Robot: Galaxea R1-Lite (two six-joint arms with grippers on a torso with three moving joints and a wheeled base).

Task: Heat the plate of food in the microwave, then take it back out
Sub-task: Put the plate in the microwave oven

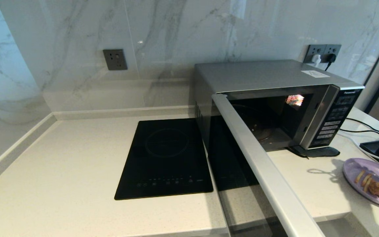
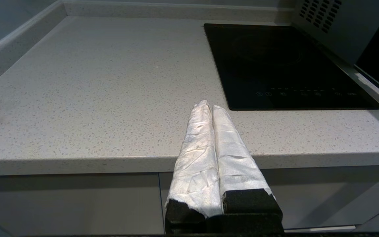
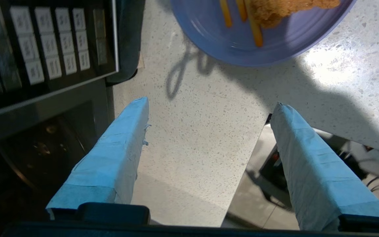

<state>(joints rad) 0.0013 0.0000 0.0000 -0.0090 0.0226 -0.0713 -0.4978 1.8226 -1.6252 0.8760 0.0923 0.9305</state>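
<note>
One plate is seen on the counter, to the right of the microwave and near the counter's front edge; it is not yet inside. The microwave door is swung wide open toward the robot, and the dark cavity is free. The plate is shallow and looks like thin plastic, so it is judged to be light and fairly stiff, but smooth and somewhat slippery under padded fingers. The fries and the fried chicken piece lie loose on it and are expected to slide if the plate is tilted. The rim is therefore judged to be the best place for the hold, at the side nearest to the gripper, with one finger above and one below, and the plate should be kept level. The right gripper hovers over the bare counter between the microwave's button panel and the plate, with its blue-wrapped jaws spread wide and nothing between them. The left gripper is parked at the counter's front edge, near the cooktop, with its white-wrapped jaws pressed together and holding nothing.
</note>
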